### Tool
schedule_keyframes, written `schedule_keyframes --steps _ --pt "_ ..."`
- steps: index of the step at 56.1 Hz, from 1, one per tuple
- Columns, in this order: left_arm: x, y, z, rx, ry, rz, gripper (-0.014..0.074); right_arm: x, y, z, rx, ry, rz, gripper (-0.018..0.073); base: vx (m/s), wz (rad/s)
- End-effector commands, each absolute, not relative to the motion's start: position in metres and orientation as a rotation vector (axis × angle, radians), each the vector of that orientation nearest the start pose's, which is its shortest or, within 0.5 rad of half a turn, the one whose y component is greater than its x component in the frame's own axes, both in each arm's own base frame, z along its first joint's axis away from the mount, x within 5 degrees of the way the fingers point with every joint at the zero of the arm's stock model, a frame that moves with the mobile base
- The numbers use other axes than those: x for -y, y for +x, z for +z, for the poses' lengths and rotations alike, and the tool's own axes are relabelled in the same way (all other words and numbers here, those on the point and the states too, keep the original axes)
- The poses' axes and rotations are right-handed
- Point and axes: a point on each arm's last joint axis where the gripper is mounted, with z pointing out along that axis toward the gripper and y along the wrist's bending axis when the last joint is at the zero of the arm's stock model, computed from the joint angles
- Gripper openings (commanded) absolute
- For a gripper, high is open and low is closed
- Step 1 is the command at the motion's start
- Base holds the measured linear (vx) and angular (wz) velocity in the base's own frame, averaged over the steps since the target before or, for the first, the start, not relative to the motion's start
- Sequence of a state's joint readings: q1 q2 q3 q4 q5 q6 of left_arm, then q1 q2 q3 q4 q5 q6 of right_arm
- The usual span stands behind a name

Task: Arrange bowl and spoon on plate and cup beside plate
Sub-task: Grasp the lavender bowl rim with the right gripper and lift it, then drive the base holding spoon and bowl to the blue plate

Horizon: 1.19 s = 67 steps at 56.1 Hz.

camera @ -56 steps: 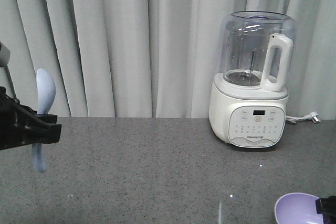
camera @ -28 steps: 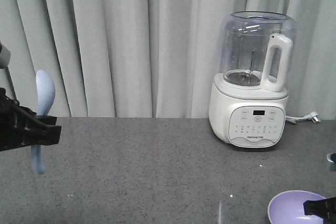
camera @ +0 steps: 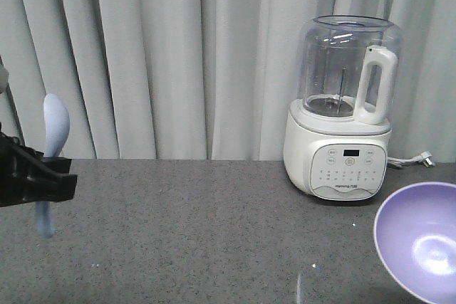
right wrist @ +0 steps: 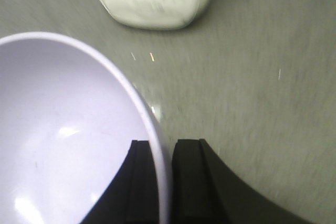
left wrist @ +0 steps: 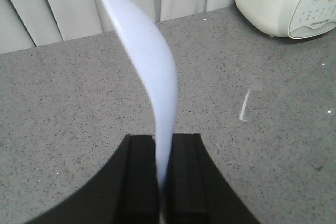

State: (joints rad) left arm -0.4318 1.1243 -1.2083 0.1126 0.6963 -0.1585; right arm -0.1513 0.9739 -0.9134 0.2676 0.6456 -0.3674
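Note:
The white spoon [camera: 55, 127] stands upright at the far left, scoop up, with my left gripper [camera: 60, 178] shut on its handle above the grey counter. In the left wrist view the spoon [left wrist: 152, 72] rises from between the closed jaws of the left gripper [left wrist: 164, 145]. The lavender bowl [camera: 420, 240] hangs tilted at the lower right, its inside facing the camera. My right gripper [right wrist: 164, 150] is shut on the rim of the bowl [right wrist: 63, 140], one finger inside and one outside. The plate and the cup are out of view.
A white blender [camera: 345, 112] with a clear jug stands at the back right of the grey counter [camera: 199, 233], well behind the bowl; its cable runs off to the right. Pale curtains hang along the counter's far edge.
The bowl has risen from the bottom right corner and tipped up to face the camera. The left gripper with the spoon has drifted slightly left and down.

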Motion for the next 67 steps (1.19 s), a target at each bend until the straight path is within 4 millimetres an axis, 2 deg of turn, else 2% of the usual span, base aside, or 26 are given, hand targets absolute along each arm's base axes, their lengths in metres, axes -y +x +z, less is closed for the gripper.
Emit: schedule_keyframes --steps 1,7,14,20,25,35,43,67 --pt "0.088 0.203 0.425 -1.947 0.323 -0.261 -0.0003 0.01 0.169 0.394 -1.92 -0.19 -0.081 -0.0011 0.0 0.0" --pt "0.082 0.189 0.41 -1.915 0.309 -0.285 -0.0003 0.004 0.146 0.398 -1.795 -0.198 -0.085 -0.001 0.0 0.0" --pt "0.074 0.168 0.399 -1.809 0.297 -0.321 -0.0003 -0.002 0.124 0.384 -1.702 -0.167 -0.026 -0.0009 0.0 0.0" --pt "0.062 0.14 0.388 -1.714 0.289 -0.344 0.0 -0.011 0.107 0.373 -1.641 -0.205 0.027 -0.0009 0.0 0.0" --pt "0.051 0.117 0.375 -1.666 0.286 -0.351 0.0 -0.017 0.096 0.367 -1.605 -0.248 0.068 -0.0009 0.0 0.0" --pt "0.037 0.085 0.361 -1.561 0.272 -0.37 0.0 -0.019 0.084 0.365 -1.554 -0.261 0.069 -0.0009 0.0 0.0" --pt "0.033 0.076 0.363 -1.482 0.275 -0.365 0.0 -0.018 0.084 0.367 -1.541 -0.247 0.058 -0.0009 0.0 0.0" --pt "0.033 0.076 0.362 -1.487 0.276 -0.362 0.0003 -0.019 0.084 0.366 -1.546 -0.252 0.061 -0.0009 0.0 0.0"
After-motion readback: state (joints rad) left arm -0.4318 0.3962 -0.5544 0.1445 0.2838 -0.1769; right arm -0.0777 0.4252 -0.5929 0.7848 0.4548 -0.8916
